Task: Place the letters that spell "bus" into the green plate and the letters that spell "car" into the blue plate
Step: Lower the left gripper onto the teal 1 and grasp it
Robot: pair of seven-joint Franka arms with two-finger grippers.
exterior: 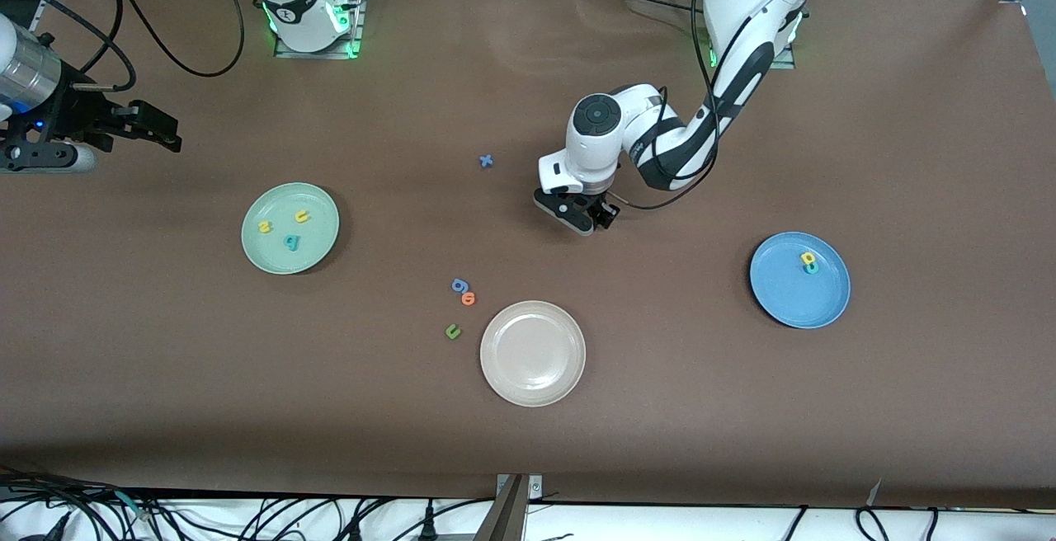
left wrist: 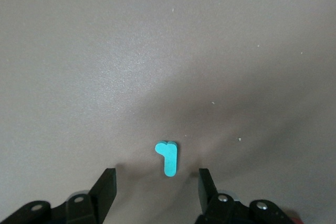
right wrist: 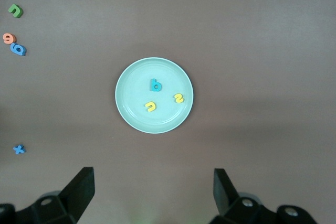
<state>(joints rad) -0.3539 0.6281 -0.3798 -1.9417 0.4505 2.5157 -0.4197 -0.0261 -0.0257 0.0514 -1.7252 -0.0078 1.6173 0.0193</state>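
A thin teal "r" lies flat on the brown table between the fingers of my left gripper. Those jaws are open, with a gap on each side of the letter. Seen from the front, the left gripper is low over mid-table and hides the "r". The green plate holds a teal "b", a yellow "u" and a yellow "s". The blue plate holds a yellow "a" lying against a teal "c". My right gripper waits open and empty, high over the right arm's end of the table.
A beige plate stands nearest the front camera. Beside it, toward the green plate, lie a blue "g", an orange "e" and a dark green "u". A blue "x" lies beside the left gripper.
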